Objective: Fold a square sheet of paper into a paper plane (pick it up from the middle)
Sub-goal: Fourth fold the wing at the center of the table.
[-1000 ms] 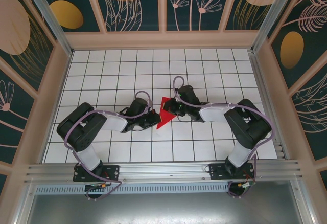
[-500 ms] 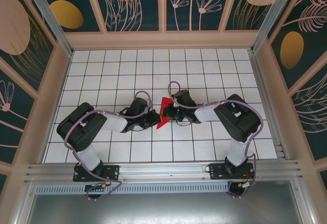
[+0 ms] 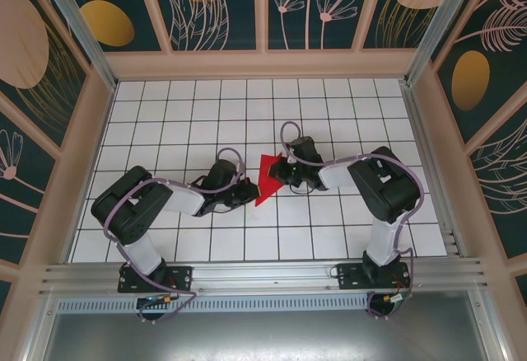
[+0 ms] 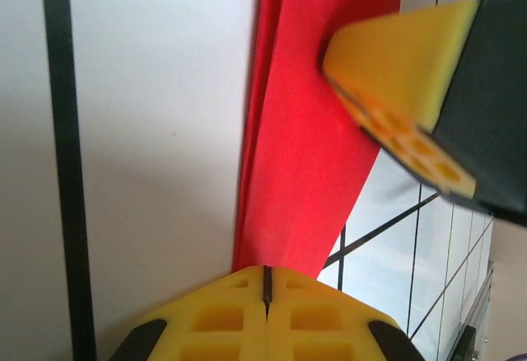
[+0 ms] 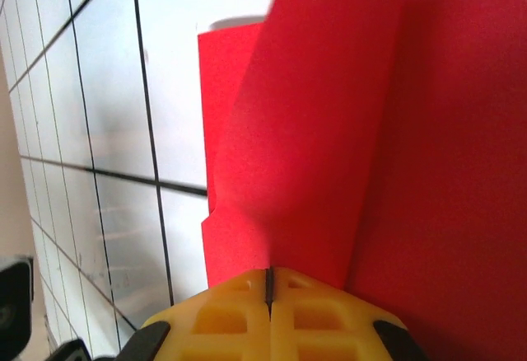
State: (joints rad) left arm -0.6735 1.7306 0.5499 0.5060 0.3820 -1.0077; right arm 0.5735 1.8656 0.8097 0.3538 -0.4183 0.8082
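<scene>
Near centre, left gripper (image 3: 251, 194) is at the paper plane's (image 3: 265, 182) near end and right gripper presses on top of it.

We see a white surface (image 3: 165, 114) ruled with a black grid. Dark teal panels (image 3: 222, 15) printed with leaf and flower motifs wall it on three sides. An aluminium rail (image 3: 263, 277) runs along its near edge.

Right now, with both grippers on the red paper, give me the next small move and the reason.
Probably hold the left gripper clamped as an anchor and slide the right gripper along the fold to sharpen it. Both are shut on the folded bright red paper sheet, which tapers to a point, and its layers look loose rather than flat.
</scene>
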